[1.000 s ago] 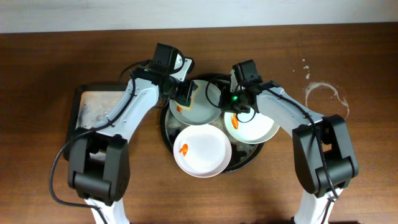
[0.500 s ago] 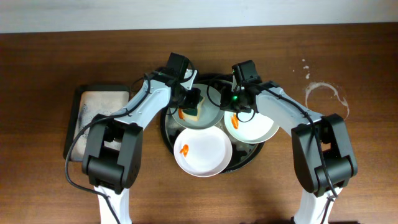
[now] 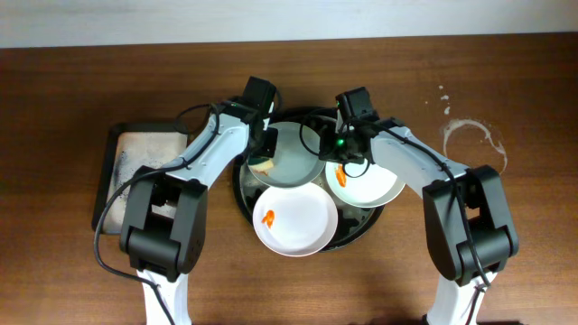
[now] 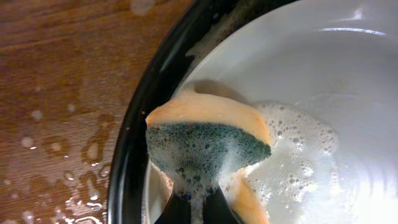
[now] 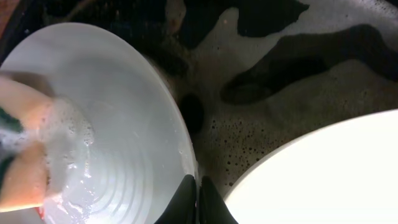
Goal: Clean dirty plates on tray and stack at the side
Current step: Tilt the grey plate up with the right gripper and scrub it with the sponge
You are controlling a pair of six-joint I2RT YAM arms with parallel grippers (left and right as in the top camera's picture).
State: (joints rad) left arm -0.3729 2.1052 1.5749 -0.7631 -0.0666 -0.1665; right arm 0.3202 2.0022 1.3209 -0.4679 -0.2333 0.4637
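The round black tray (image 3: 244, 194) holds three plates. The pale grey-blue plate (image 3: 293, 158) lies at the back, tilted, soapy inside (image 4: 348, 99). My left gripper (image 3: 264, 153) is shut on a yellow and green sponge (image 4: 208, 146) and presses it on this plate's left part, near the tray rim (image 4: 140, 124). My right gripper (image 3: 327, 149) is shut on the same plate's right rim (image 5: 180, 162). A white plate (image 3: 293, 221) with an orange smear lies in front. Another white plate (image 3: 370, 185), also smeared, lies at the right and shows in the right wrist view (image 5: 323, 174).
A small rectangular sponge tray (image 3: 135, 167) with foam sits on the brown table at the left. A white foam ring (image 3: 474, 144) marks the table at the right. Water drops lie on the wood (image 4: 56, 162) beside the black tray. The tray floor (image 5: 280, 87) is foamy.
My left gripper has swept the sponge across the grey-blue plate, from its back edge to the middle, then to its left part. The right gripper has held still on the rim.
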